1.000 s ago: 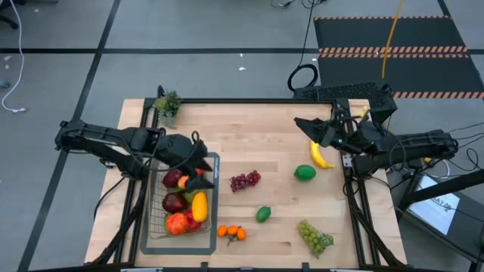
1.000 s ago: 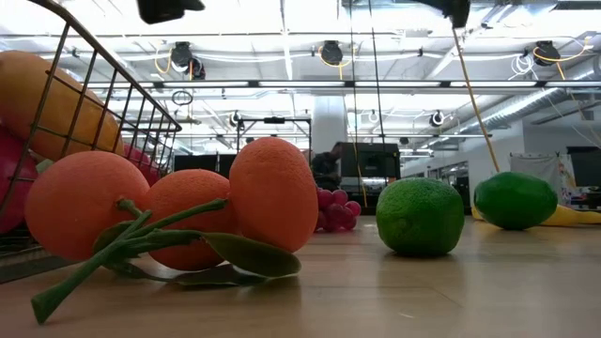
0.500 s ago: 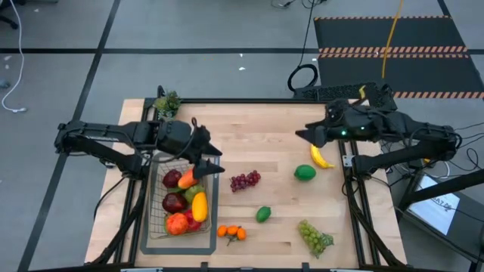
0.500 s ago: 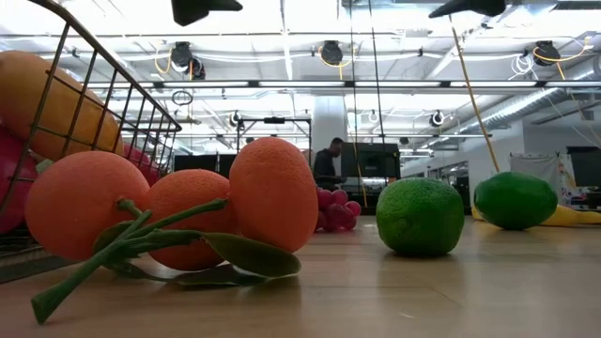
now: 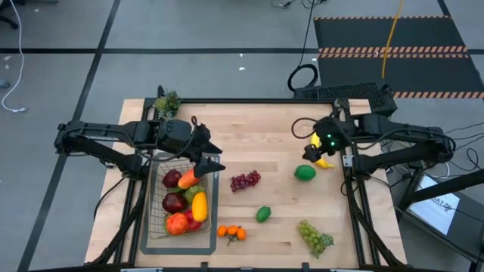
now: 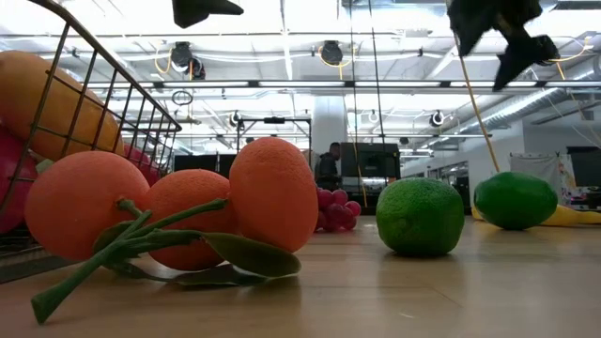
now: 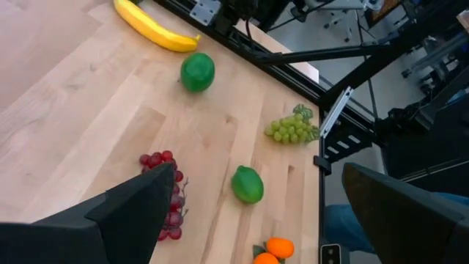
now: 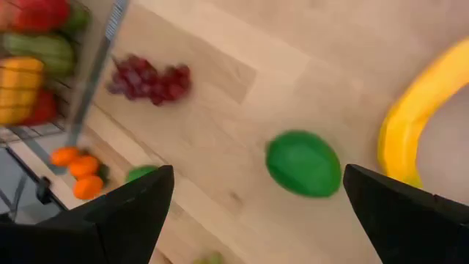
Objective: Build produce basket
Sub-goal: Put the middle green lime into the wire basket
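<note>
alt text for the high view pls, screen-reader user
Overhead, the open left gripper hovers at the wire basket part-filled with produce, and the open right gripper hangs over the banana. Purple grapes, two limes, oranges and green grapes lie loose on the table.

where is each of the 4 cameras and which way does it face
High view: above the table, looking straight down; both arms, basket, left gripper, right gripper.
Low view: at tabletop height, looking level past oranges into the room; gripper tips at top.
Left wrist view: on the left arm, looking down at the table; its open fingers.
Right wrist view: on the right arm, likewise; open fingers.
Shared: both wrist views show the purple grapes.
</note>
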